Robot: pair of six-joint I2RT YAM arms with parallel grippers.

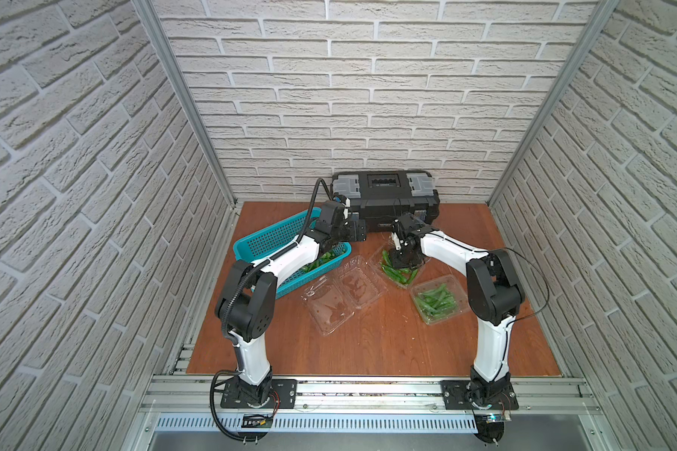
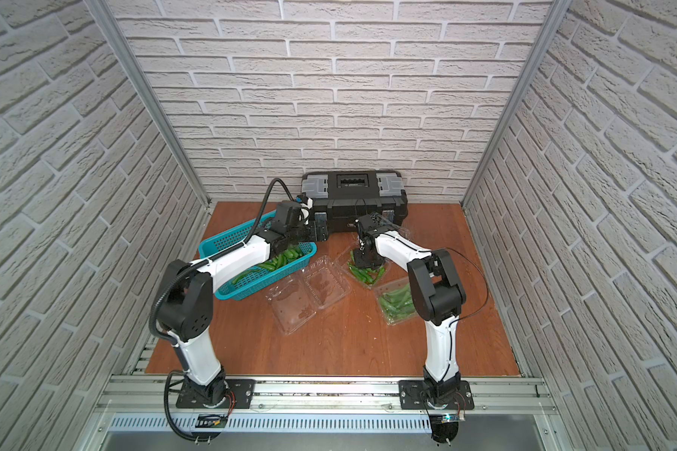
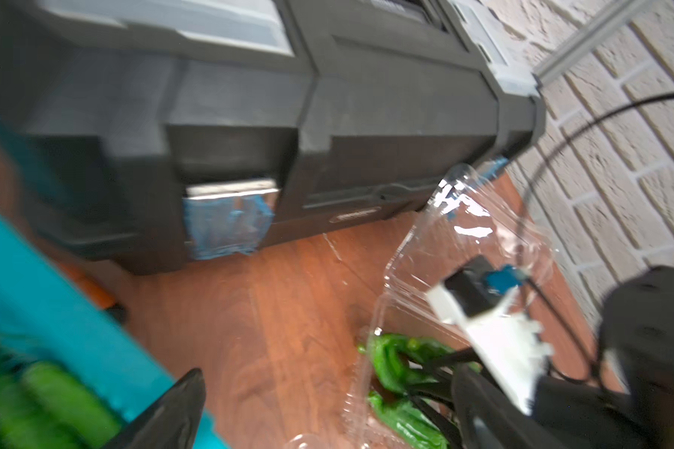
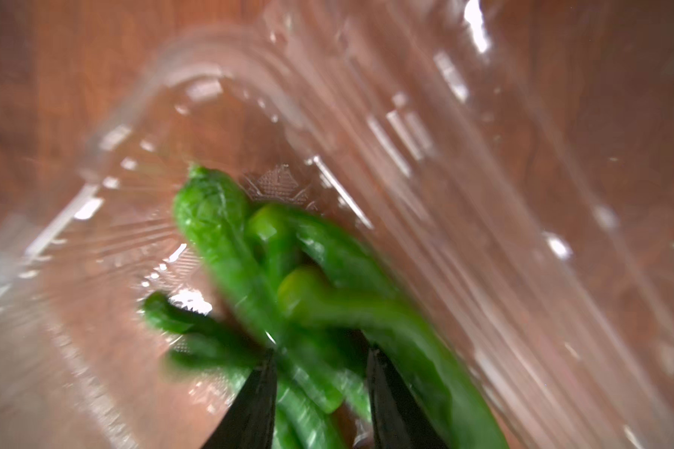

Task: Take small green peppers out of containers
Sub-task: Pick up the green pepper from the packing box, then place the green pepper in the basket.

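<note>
Several peppers [image 4: 226,241], probably light, slippery and easily bruised, are lying in an open container [image 4: 425,136], where the right gripper [image 4: 322,352] is straddling their mid-bodies, likely the firmest hold, with its jaws part-closed and no telling whether they are clamping.

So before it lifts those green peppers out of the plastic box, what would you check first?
1. Right gripper reaches inside the open clear box: ok.
2. Peppers lie between its fingers: ok.
3. Grip tight enough to lift: cannot tell, the view is blurred.
4. Left gripper open and empty: ok.
5. Teal basket has room for more: ok.
6. Raised lid clear of the right arm: cannot tell.
</note>
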